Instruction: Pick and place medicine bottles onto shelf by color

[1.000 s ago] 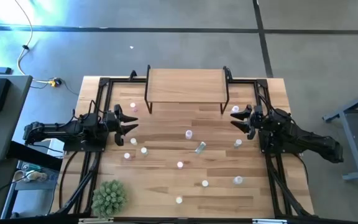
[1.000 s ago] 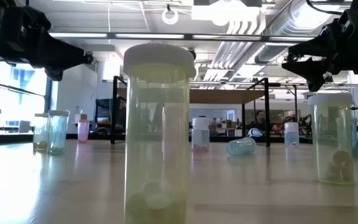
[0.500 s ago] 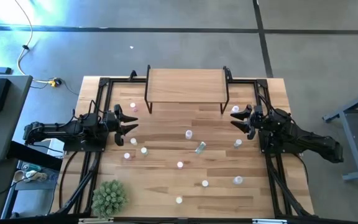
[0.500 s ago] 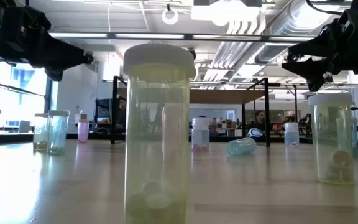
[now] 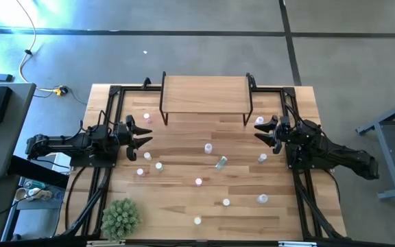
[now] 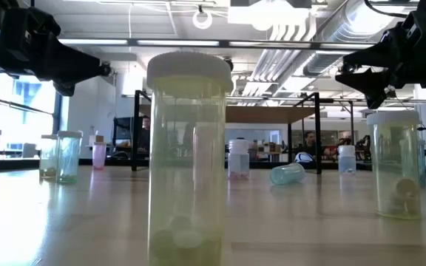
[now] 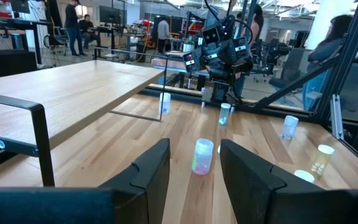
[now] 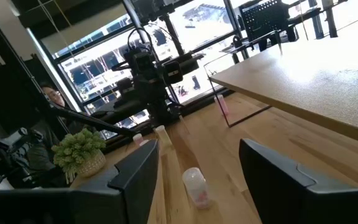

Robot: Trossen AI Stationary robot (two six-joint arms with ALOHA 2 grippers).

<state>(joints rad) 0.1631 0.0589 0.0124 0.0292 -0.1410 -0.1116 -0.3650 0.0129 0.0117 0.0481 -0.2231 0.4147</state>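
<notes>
Nothing has moved over the last second: both arms hang still above the light plank table. Between the parted, empty fingers of the left gripper, a small upright pink bottle with a pale cap stands straight ahead, near, its long axis vertical. Farther off, the right gripper waits opposite, partly open and empty, with another pale-capped bottle ahead of it. Beyond, the small light-wood shelf on black legs carries no bottles.
</notes>
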